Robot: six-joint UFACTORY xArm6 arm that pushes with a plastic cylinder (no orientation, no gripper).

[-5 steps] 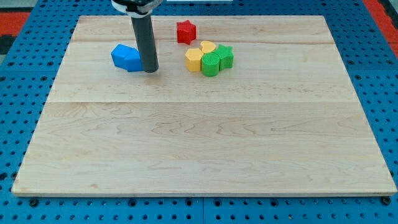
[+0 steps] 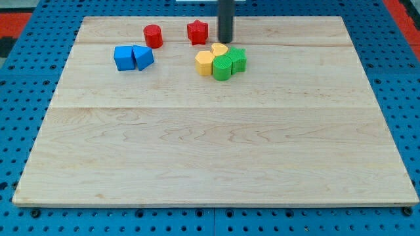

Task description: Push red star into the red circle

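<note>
The red star (image 2: pixel 197 31) lies near the view's top, at the middle of the wooden board (image 2: pixel 210 151). The red circle block (image 2: pixel 153 35) stands to its left, a short gap apart. My tip (image 2: pixel 226 40) is just to the right of the red star, not touching it, and just above the yellow and green cluster.
Two blue blocks, a cube (image 2: pixel 123 58) and a wedge-like piece (image 2: pixel 143 56), sit side by side at the upper left. A yellow hexagon (image 2: pixel 205 63), a yellow heart (image 2: pixel 219 50), a green round block (image 2: pixel 222 67) and a green star (image 2: pixel 237 59) cluster below my tip.
My tip has moved from beside the blue blocks rightwards and up, to the right of the red star. The red circle, hidden before, now shows.
</note>
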